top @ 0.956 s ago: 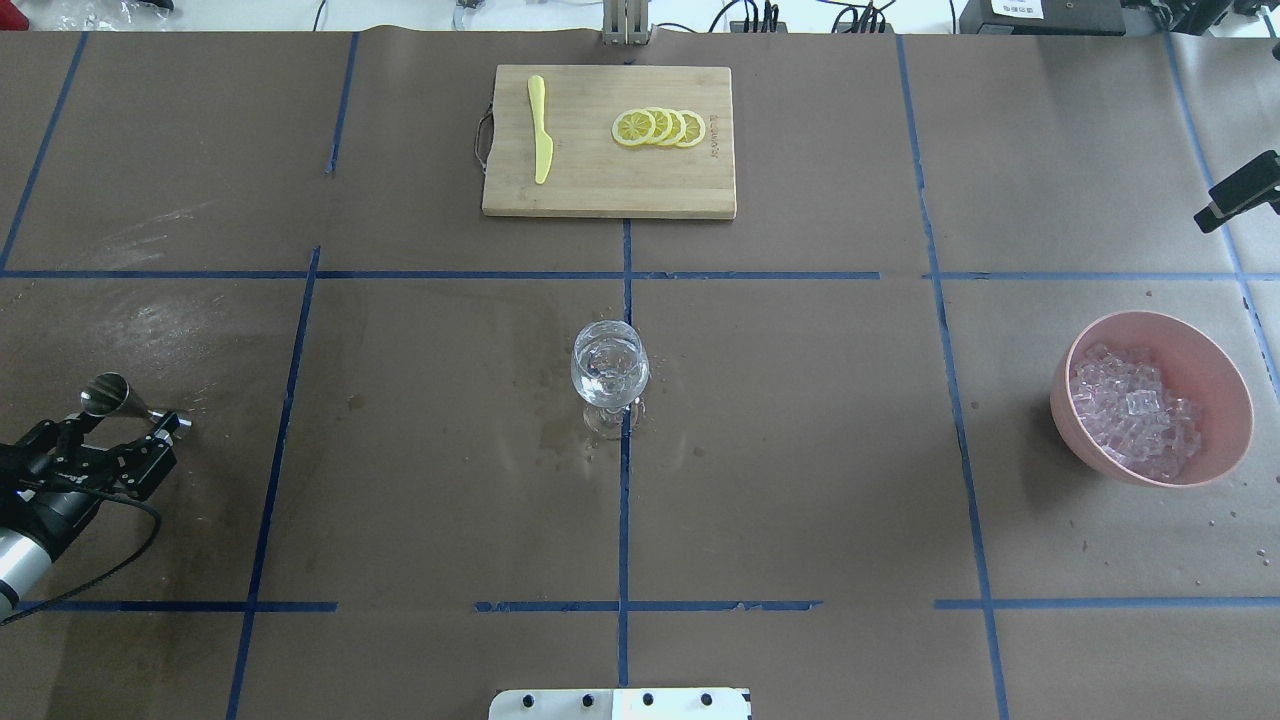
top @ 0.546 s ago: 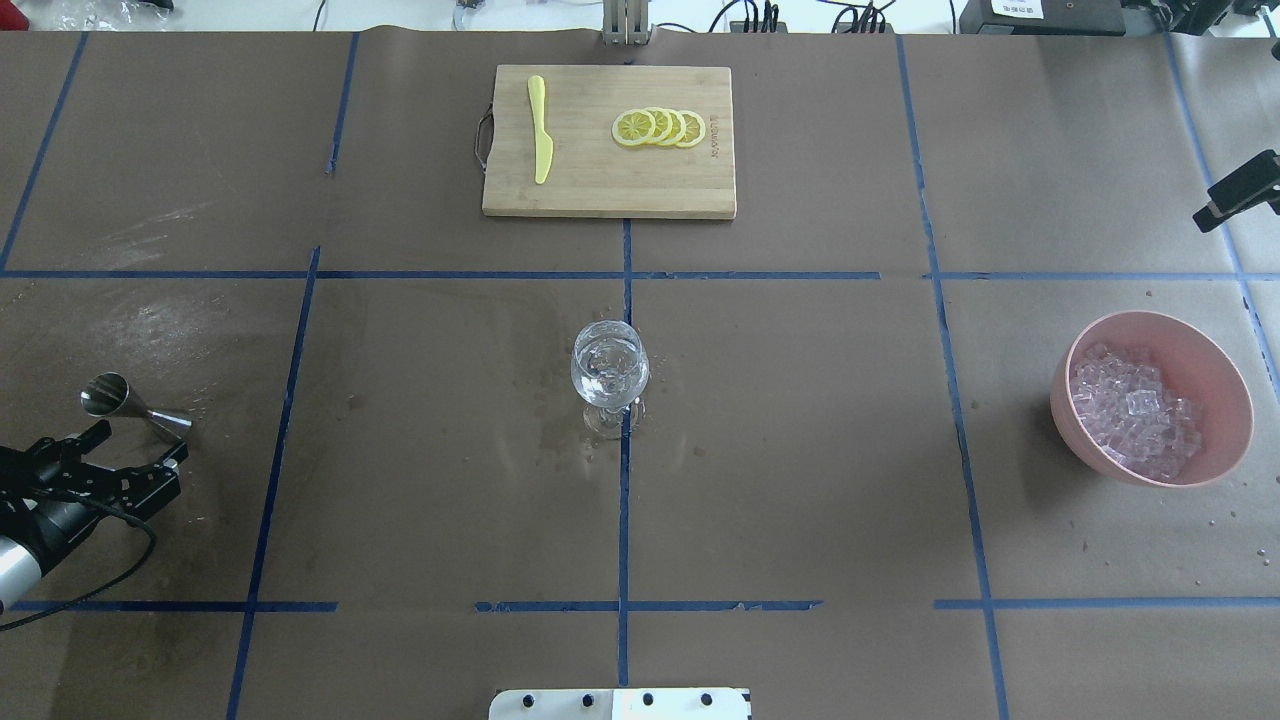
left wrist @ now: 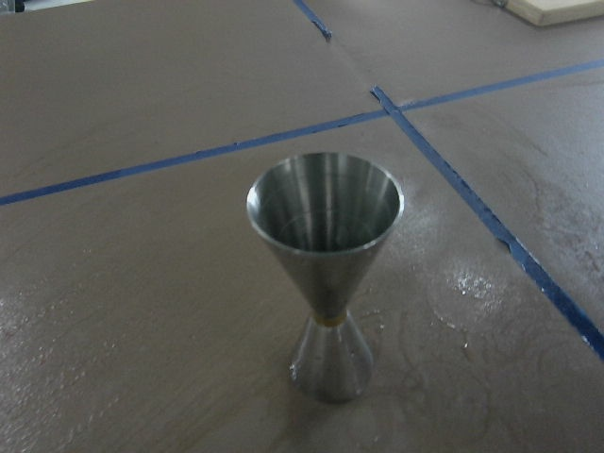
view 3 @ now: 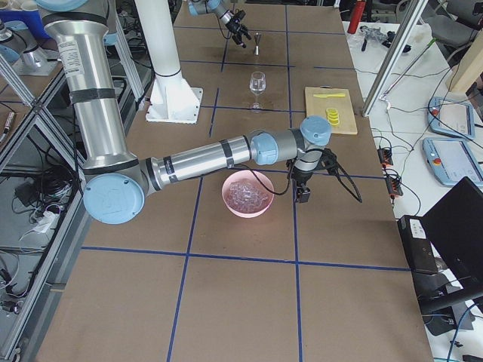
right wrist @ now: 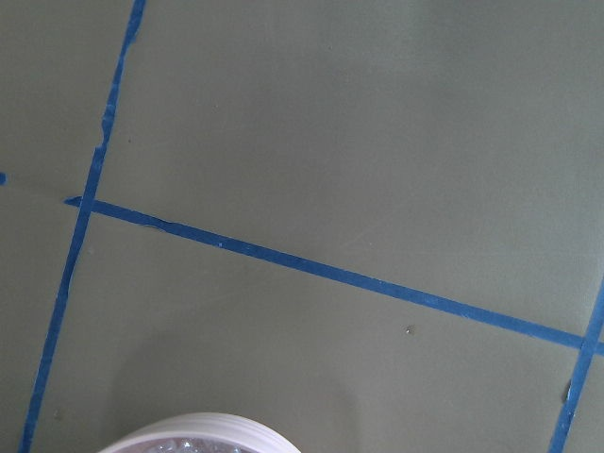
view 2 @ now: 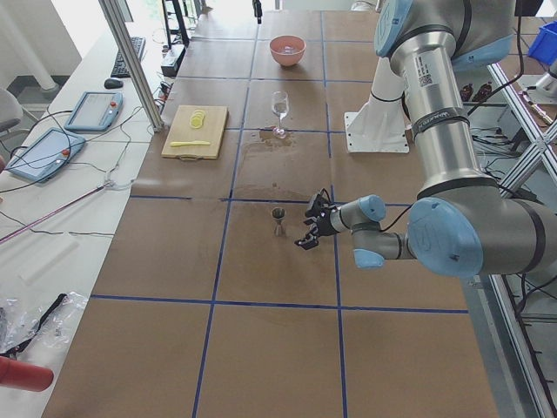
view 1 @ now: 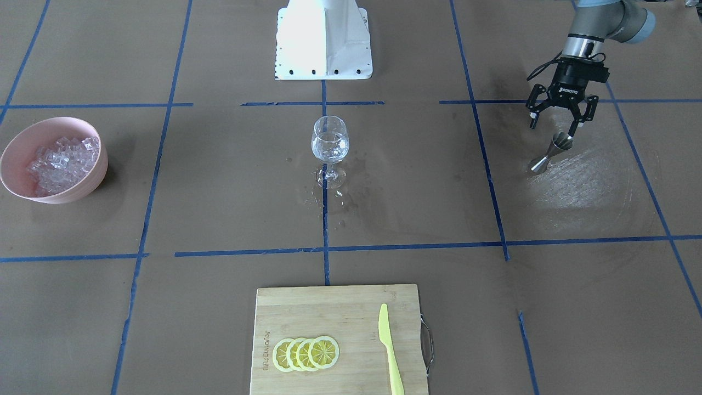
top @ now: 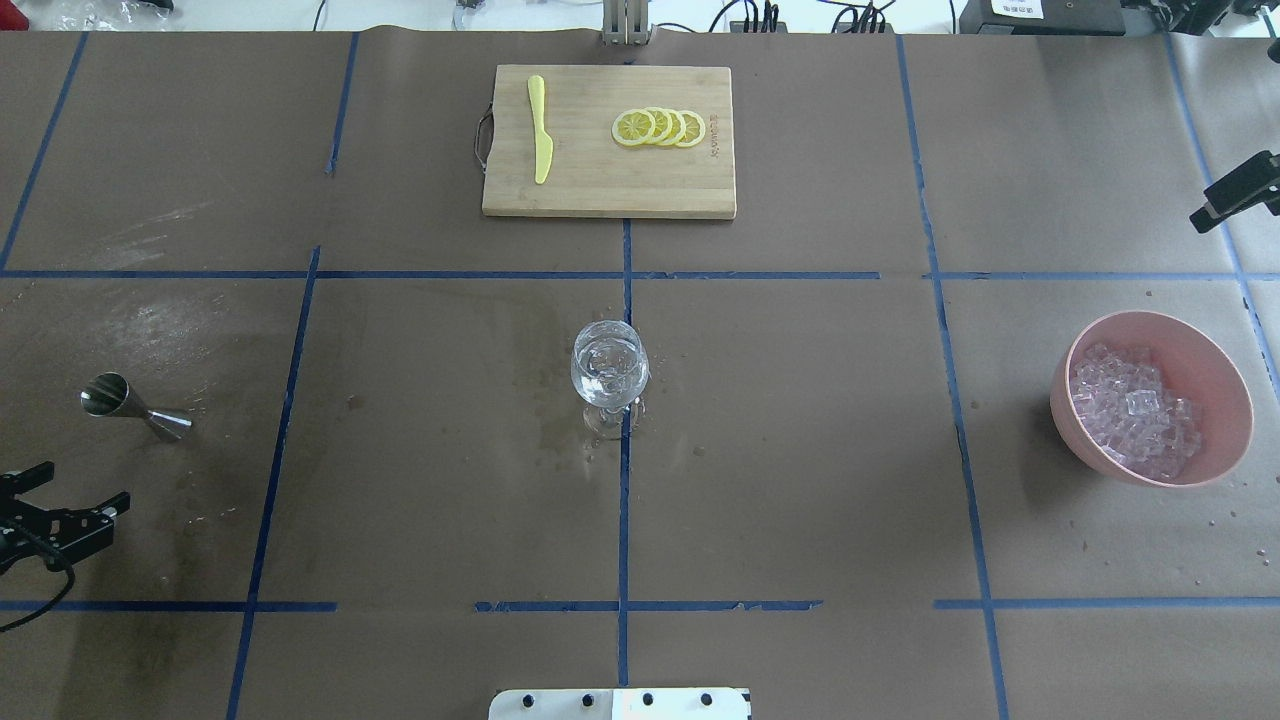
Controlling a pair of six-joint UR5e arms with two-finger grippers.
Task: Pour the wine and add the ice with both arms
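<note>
**Clerk:** Left side first.

**Inspector:** The left gripper point(view 1: 555, 125) hangs above the table point(top: 800, 450) at the robot's left end. Its fingers are spread wide with nothing between them. A steel jigger point(top: 135, 408) stands upright just beyond it, wide cup uppermost, clear of both fingers. The left wrist view looks straight at it.

**Clerk:** And the wine?

**Inspector:** The wine point(view 1: 329, 149) sits in the lower part of the wine glass point(top: 609, 372), well below the rim. The glass stands upright at the table's centre, on a blue tape line. Wet patches point(top: 560, 435) mark the paper around its foot.

**Clerk:** The ice?

**Inspector:** The ice point(top: 1135, 412) lies heaped in a pink bowl point(top: 1200, 350) at the robot's right end, well apart from the glass.

**Clerk:** Right side?

**Inspector:** The right gripper point(view 3: 304, 197) is held above the table just beside the bowl, on the side away from the robot's base. Only part of it shows at the edge of the overhead view, and I cannot tell whether its fingers are apart or together. Its wrist view shows paper, tape and a sliver of the bowl's rim.

**Clerk:** Anything further?

**Inspector:** A wooden cutting board point(top: 610, 190) lies at the table's far edge, opposite the robot. It carries overlapping lemon slices point(top: 660, 127) and a yellow knife point(top: 540, 130), the two set apart.
</note>
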